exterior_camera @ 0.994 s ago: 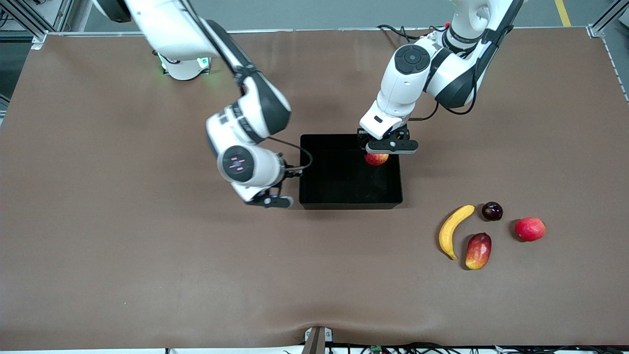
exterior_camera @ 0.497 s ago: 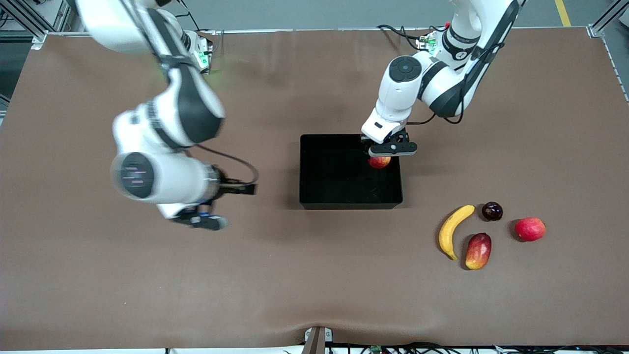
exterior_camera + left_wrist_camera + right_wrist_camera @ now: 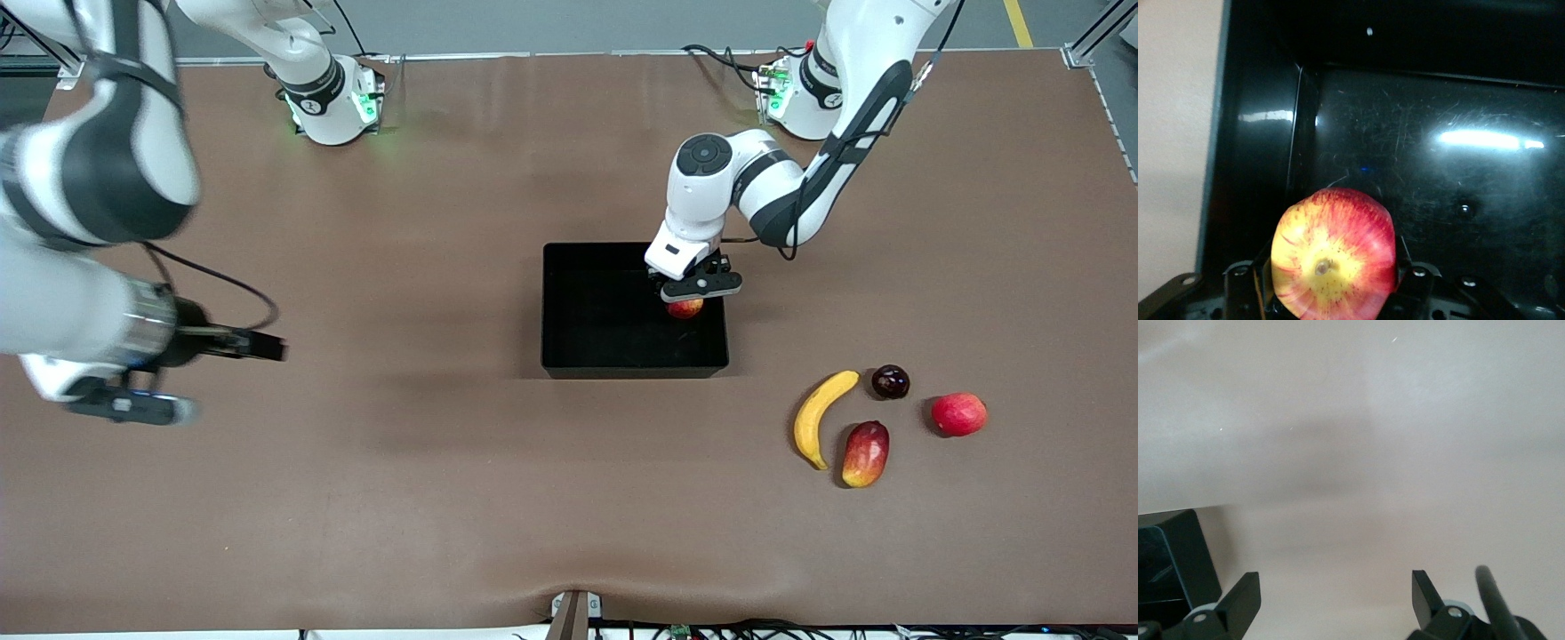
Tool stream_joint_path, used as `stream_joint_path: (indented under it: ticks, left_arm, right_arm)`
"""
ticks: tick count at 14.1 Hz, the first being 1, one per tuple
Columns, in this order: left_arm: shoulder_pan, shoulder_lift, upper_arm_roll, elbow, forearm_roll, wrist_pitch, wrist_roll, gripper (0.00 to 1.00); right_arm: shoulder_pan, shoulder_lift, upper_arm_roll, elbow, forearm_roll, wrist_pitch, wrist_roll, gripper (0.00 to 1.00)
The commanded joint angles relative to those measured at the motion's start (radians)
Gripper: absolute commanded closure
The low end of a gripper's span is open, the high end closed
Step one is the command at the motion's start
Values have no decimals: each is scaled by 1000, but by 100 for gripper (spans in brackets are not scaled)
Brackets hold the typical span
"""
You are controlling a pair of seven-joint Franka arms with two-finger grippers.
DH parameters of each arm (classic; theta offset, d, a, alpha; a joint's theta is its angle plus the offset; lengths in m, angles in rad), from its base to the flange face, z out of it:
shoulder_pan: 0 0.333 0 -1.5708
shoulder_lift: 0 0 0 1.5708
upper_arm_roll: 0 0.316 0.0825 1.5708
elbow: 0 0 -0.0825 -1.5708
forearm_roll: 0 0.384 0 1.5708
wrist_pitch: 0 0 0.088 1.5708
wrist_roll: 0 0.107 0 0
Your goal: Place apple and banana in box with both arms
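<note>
The apple [image 3: 685, 308], red with yellow streaks, is held in my left gripper [image 3: 691, 296], which is shut on it inside the black box [image 3: 569, 369], by the wall at the left arm's end. In the left wrist view the apple [image 3: 1333, 253] sits between the fingers of the gripper [image 3: 1335, 268], above the glossy box floor and beside a wall [image 3: 1251, 167]. The yellow banana [image 3: 822, 416] lies on the table, nearer the front camera than the box, toward the left arm's end. My right gripper [image 3: 133, 409] is open and empty over bare table at the right arm's end [image 3: 1335, 587].
Beside the banana lie an oblong red-and-yellow mango-like fruit [image 3: 865, 453], a small dark round fruit [image 3: 890, 381] and a plain pinkish-red round fruit [image 3: 958, 414]. Brown mat covers the table.
My right arm has swung away from the box toward its own end of the table. My left gripper has sunk lower into the box with the apple.
</note>
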Motion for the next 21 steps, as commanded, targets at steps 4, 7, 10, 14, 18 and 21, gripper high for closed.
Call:
stream_joint_path:
  ticks: [4, 7, 10, 14, 18, 21]
  left_arm:
    - [-3, 46, -7, 14, 37, 17, -55, 100]
    - [-6, 65, -7, 27, 37, 17, -55, 32]
    - [-6, 59, -10, 34, 37, 17, -56, 0]
    - [11, 1, -39, 68, 25, -4, -52, 0]
    - [15, -21, -87, 201, 5, -198, -41, 0]
    - [14, -21, -95, 309, -59, -347, 83, 0]
  right_arm:
    - [-98, -197, 21, -107, -72, -98, -69, 0]
    - [-119, -306, 21, -194, -77, -95, -70, 0]
    - [-125, -395, 21, -276, -115, -92, -92, 0]
    - [-118, -546, 26, -496, -138, 18, -96, 0]
    - [-127, -547, 23, -504, -139, 34, -162, 0]
    - [-136, -542, 23, -484, -141, 32, -164, 0]
